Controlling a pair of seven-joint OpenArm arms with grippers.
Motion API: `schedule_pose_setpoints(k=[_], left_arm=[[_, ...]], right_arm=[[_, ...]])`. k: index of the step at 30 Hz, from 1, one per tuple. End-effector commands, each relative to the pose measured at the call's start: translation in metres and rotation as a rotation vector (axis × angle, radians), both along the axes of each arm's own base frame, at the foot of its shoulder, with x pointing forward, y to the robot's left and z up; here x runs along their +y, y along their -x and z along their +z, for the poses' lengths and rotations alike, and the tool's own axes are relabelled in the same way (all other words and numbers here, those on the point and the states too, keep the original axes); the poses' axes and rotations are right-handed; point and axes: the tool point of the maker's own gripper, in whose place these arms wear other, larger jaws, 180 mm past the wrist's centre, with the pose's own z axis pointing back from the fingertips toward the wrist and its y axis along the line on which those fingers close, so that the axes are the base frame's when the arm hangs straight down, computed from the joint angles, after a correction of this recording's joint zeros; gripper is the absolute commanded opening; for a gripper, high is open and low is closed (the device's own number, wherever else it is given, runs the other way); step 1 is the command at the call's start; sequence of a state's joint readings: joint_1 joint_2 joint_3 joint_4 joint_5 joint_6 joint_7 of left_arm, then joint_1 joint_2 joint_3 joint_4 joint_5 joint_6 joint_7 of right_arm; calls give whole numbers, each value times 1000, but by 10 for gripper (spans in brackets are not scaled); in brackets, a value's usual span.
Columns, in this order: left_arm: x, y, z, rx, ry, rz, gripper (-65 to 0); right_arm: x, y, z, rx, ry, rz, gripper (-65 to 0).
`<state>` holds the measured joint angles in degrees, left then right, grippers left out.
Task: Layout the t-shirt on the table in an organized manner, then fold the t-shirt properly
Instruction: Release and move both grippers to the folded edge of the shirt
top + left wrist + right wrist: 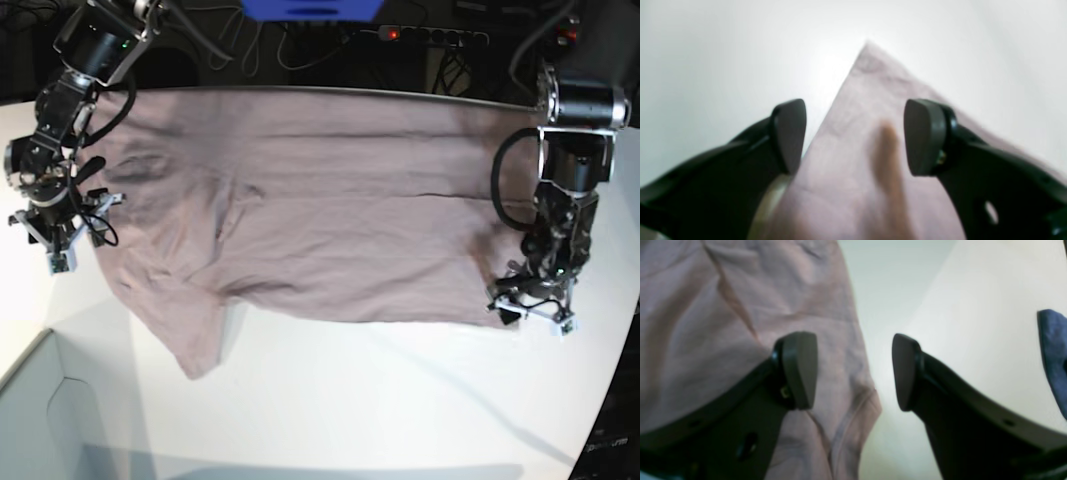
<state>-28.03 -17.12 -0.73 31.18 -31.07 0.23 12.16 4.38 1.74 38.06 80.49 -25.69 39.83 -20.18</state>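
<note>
The dusty mauve t-shirt [320,220] lies spread across the white table [400,400], one sleeve [195,345] pointing to the front left. My left gripper [530,310] hovers open over the shirt's front right corner. In the left wrist view that corner [870,86] runs up between the spread fingers of the left gripper [855,136]. My right gripper [60,245] stands open at the shirt's left edge. In the right wrist view the right gripper [853,371] straddles a hemmed edge of the t-shirt [740,306], one finger over cloth, the other over bare table [973,306]. Neither holds anything.
A pale grey-blue box corner [60,420] sits at the front left. Cables and a power strip [430,35] lie behind the table's curved far edge, beside a blue object [310,8]. Something dark blue [1053,356] shows at the right wrist view's right edge.
</note>
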Motion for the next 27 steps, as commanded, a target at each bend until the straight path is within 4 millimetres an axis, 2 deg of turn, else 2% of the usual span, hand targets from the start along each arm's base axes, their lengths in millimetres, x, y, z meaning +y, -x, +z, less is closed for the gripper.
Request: schedule_pose_setpoints(k=[1, 11, 13, 17, 18, 20, 25, 27], left_arm=[[11, -18, 21, -61, -39, 5, -207], [0, -14, -2, -15, -115, -43, -207], [-9, -13, -7, -7, -108, -56, -207], [-13, -7, -16, 19, -105, -57, -221], [-14, -5, -19, 23, -102, -60, -243], [-15, -1, -23, 29, -97, -58, -335], [-14, 1, -24, 32, -95, -55, -637], [-14, 1, -24, 31, -94, -54, -650]], right_arm=[[-6, -9, 15, -48, 16, 5, -292], [-6, -12, 17, -56, 16, 5, -294], [-4, -22, 23, -78, 9, 4, -295], [5, -46, 9, -66, -72, 9, -295], [3, -53, 5, -54, -90, 10, -294], [5, -69, -5, -22, -128, 30, -292], [13, -101, -17, 47, -191, 81, -292], [8, -114, -14, 18, -205, 46, -292]])
